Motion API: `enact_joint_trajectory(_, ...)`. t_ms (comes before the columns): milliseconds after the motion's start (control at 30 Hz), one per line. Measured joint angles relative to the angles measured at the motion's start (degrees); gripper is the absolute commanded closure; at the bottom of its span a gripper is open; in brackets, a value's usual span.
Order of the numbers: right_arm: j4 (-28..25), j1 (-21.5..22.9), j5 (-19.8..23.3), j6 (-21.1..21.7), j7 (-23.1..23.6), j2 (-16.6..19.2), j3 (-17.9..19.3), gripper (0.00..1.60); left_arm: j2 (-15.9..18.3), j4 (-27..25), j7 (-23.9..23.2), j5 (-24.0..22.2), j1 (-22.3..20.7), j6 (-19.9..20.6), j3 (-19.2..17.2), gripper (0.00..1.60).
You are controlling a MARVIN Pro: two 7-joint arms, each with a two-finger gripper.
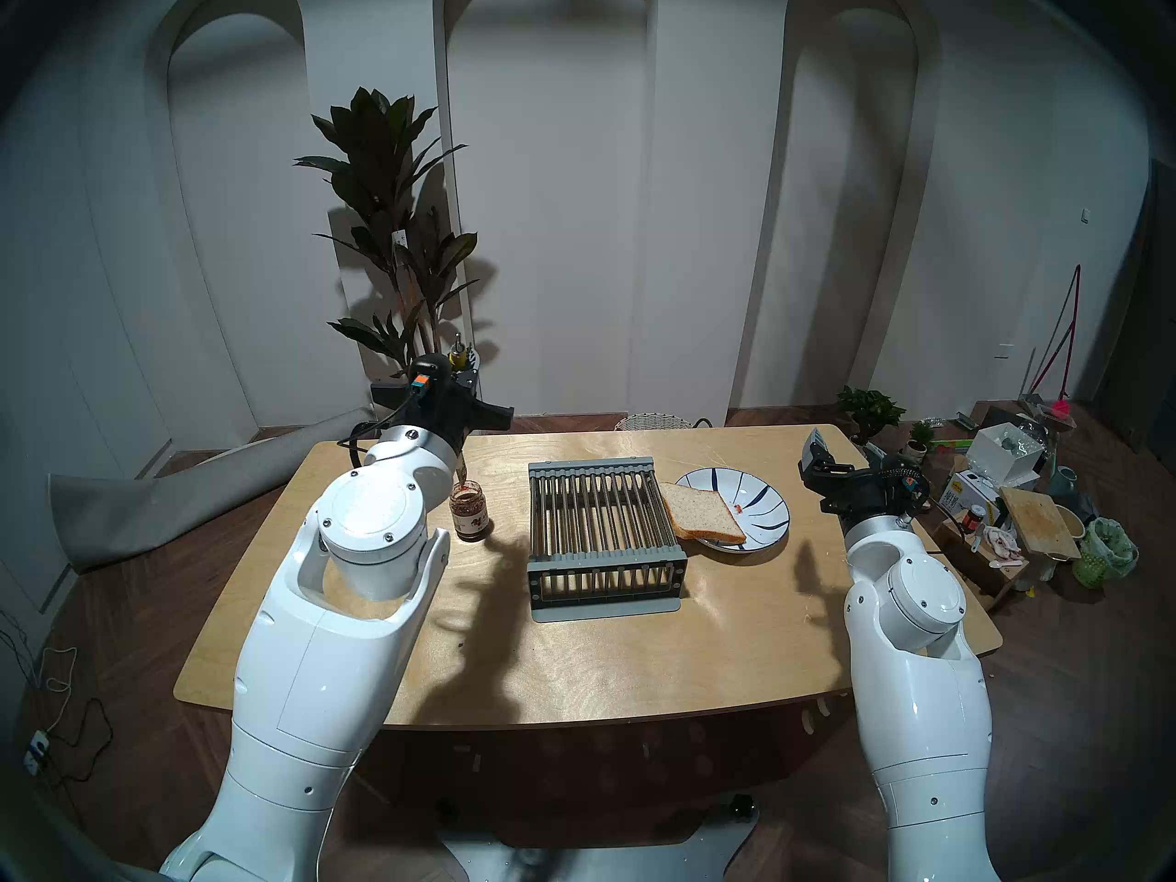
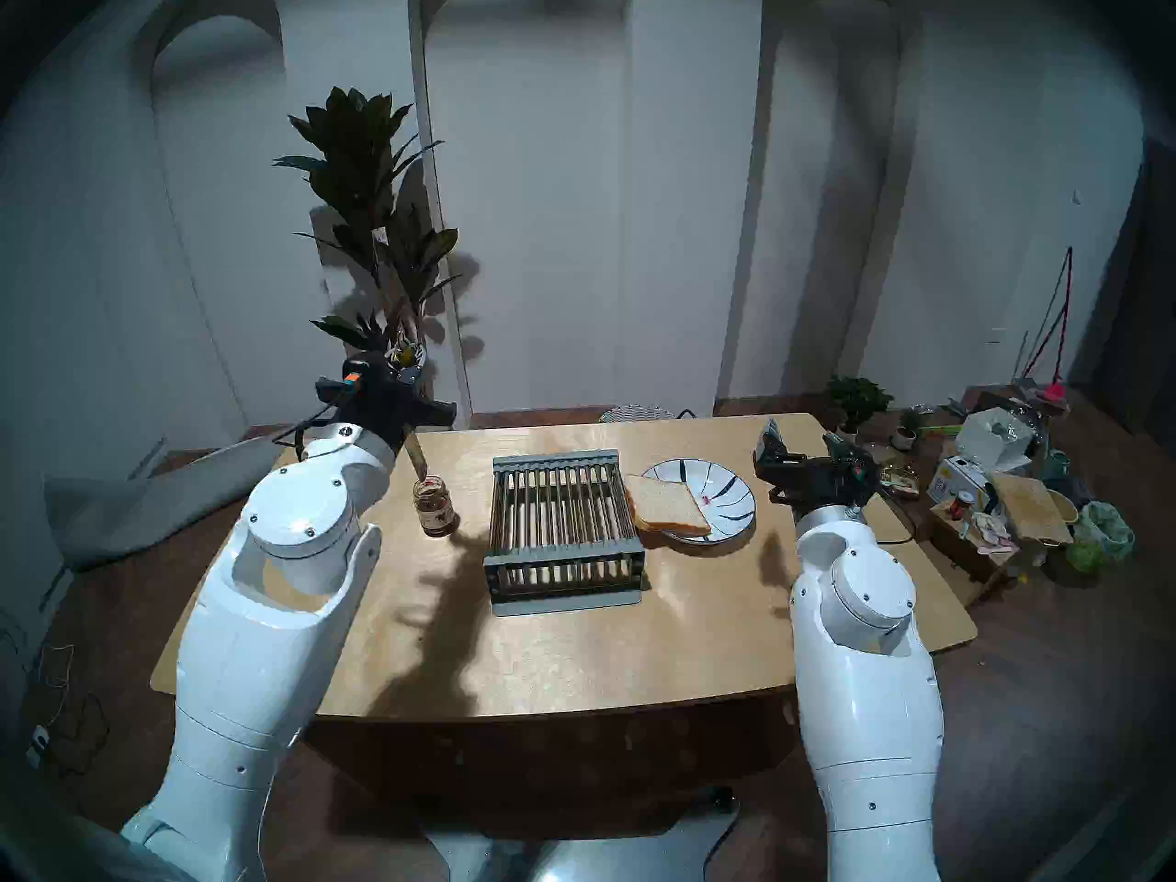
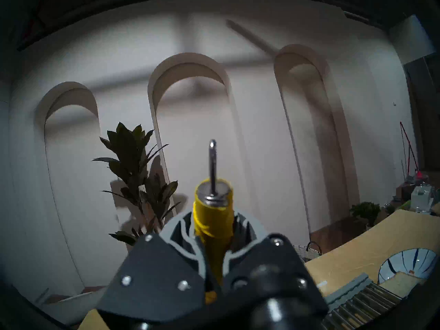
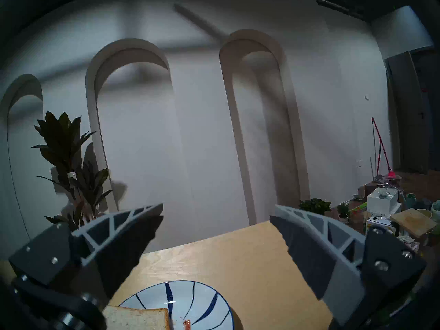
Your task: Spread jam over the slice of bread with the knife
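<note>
Head stereo left: the left gripper (image 1: 459, 378) is raised over the table's (image 1: 573, 658) 10 o'clock corner, clenched on the knife (image 1: 461, 474), whose blade hangs down with its tip at the mouth of the open jam jar (image 1: 469, 513). The jar stands upright on the table at 9 o'clock of the grey rack (image 1: 604, 530). At 3 o'clock of the rack, the slice of bread (image 1: 700, 511) lies on the left part of the blue-striped plate (image 1: 763, 511), one edge over the plate's rim toward the rack. A small red smear sits on the plate just beside the bread. The right gripper (image 1: 818, 457) hovers at 3 o'clock of the plate, released and holding nothing.

Head stereo right: same layout; the knife blade (image 2: 418, 459) slants down to the jar (image 2: 434, 506).

Left wrist: the 2 fingers (image 3: 190, 236) pinch the yellow handle (image 3: 213, 217); its silver hanging loop points to 12 o'clock. Plate and rack show at 4 o'clock.

Right wrist: the jaws stand wide apart with nothing between them; the bread (image 4: 138, 318) and plate (image 4: 202, 303) lie at 6 o'clock.
</note>
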Motion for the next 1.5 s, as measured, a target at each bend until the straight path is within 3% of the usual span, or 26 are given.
enact_joint_trajectory(700,-0.17,0.42,-2.26,0.15,-3.58,-0.94,-1.84,0.0,1.68,7.12,-6.3,-4.53,-5.31,-0.4,-1.8,1.6)
enact_joint_trajectory(1500,0.56,1.17,-1.61,0.17,-3.29,-0.55,-1.65,0.0,0.87,9.73,-6.55,-4.32,-6.12,-0.52,-1.5,1.6)
